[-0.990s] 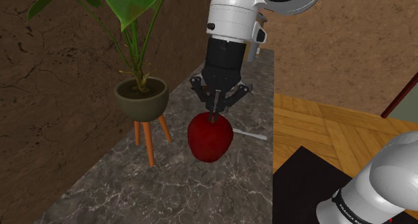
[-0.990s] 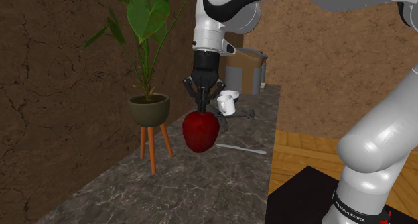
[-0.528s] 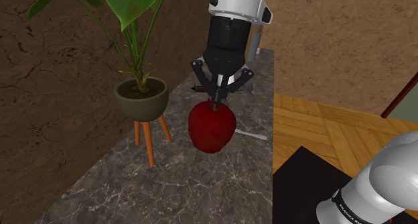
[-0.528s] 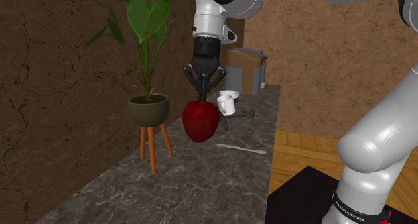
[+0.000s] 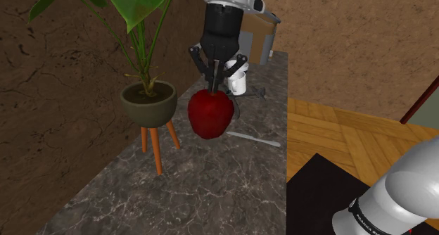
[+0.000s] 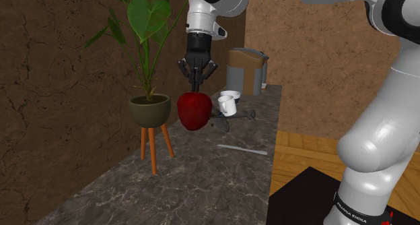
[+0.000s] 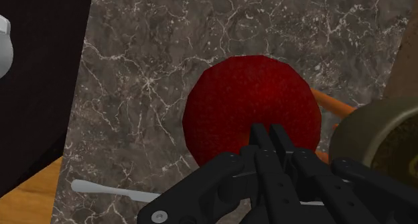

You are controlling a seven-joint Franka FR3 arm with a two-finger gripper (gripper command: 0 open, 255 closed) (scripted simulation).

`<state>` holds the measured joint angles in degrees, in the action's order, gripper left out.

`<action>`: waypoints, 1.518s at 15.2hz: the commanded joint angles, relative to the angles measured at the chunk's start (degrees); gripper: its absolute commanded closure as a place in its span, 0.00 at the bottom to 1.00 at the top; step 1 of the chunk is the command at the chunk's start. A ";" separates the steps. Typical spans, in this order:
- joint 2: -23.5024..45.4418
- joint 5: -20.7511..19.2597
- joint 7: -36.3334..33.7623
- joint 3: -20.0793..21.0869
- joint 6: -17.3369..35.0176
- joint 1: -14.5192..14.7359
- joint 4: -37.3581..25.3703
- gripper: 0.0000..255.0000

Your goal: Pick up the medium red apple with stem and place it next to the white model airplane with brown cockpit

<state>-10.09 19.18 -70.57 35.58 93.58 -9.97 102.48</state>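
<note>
The olive pot (image 5: pixel 148 103) on orange legs holds a leafy plant (image 5: pixel 137 15), just to the shoulder view's left of the red apple (image 5: pixel 210 114). The end effector (image 5: pixel 216 77) is clenched on the apple's top and holds it above the marbled surface (image 5: pixel 211 191). The wrist view looks down on the apple's crown. The second exterior view shows a tan lidded canister (image 6: pixel 246 69) at the far end.

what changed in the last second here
The tool, shut on the stem of the red apple, has lifted it higher above the counter and carried it toward the far end, up and left in the shoulder view. The grip is unchanged. The potted plant and the thin white utensil stayed put.
</note>
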 commanded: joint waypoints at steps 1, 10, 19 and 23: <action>4.25 -2.46 -0.24 0.37 -0.08 -0.64 -3.65 1.00; 25.75 -15.00 -2.28 0.22 -4.31 1.24 -25.81 1.00; 24.05 -13.94 -0.47 -0.10 3.06 0.18 -16.77 1.00; 23.79 -13.74 0.16 -0.18 6.15 -0.07 -13.40 1.00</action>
<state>13.62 5.49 -70.53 35.43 98.82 -10.03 88.28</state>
